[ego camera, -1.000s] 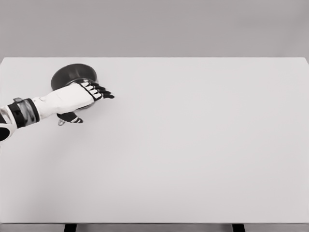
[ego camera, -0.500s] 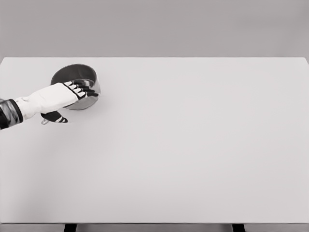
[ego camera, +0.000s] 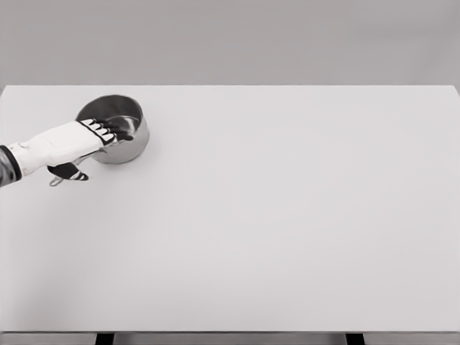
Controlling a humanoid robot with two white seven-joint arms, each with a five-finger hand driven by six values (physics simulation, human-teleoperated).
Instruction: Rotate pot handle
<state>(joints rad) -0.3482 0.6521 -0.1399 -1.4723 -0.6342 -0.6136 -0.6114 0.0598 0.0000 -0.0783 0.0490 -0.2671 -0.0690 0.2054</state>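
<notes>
Metal pot [ego camera: 122, 144] on white table [ego camera: 287, 215]; left hand [ego camera: 68, 144] over handle, fingers [ego camera: 108, 131] extended, grasping nothing.

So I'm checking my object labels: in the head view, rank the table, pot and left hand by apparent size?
1. Table, filling most of the frame.
2. Pot and left hand: they look alike, and the hand covers part of the pot, so I won't rank them.

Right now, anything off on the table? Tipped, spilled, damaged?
Nothing stands out. The pot sits upright at the table's far left, no spill or damage visible. The left hand reaches across its near rim, covering most of the handle, whose end shows below the hand.
</notes>
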